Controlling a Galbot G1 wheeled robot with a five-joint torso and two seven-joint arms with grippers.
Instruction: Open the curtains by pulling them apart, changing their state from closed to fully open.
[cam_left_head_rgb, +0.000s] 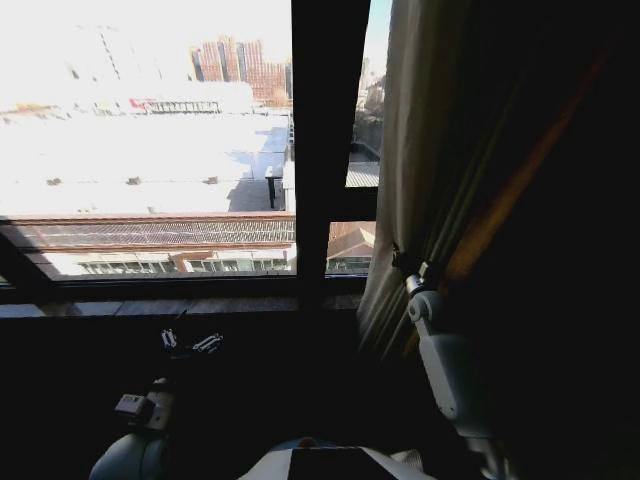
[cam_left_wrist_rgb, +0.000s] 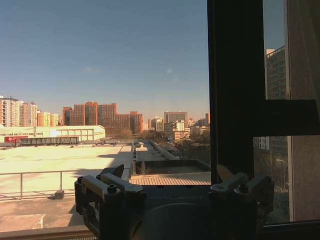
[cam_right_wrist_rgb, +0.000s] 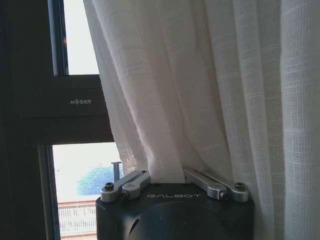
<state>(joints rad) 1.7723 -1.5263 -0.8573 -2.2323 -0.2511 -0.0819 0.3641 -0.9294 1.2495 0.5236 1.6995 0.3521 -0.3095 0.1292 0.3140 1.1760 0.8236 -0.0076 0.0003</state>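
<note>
The curtain (cam_left_head_rgb: 430, 150) hangs bunched in pleats at the right of the window, leaving the glass to its left uncovered. My right gripper (cam_left_head_rgb: 410, 268) reaches up to the curtain's left edge. In the right wrist view this gripper (cam_right_wrist_rgb: 167, 175) is shut on a fold of the white fabric (cam_right_wrist_rgb: 200, 100), which rises straight from between its fingers. My left gripper (cam_left_head_rgb: 190, 342) sits low below the window sill, away from any fabric. In the left wrist view that gripper (cam_left_wrist_rgb: 170, 175) is open with nothing in it, and a strip of curtain (cam_left_wrist_rgb: 302, 100) shows past the frame.
A thick dark vertical window frame bar (cam_left_head_rgb: 325, 150) stands just left of the gathered curtain, with a cross bar (cam_right_wrist_rgb: 55, 107) beside the held fold. The dark sill (cam_left_head_rgb: 150, 305) runs below the glass. Rooftops and buildings lie outside.
</note>
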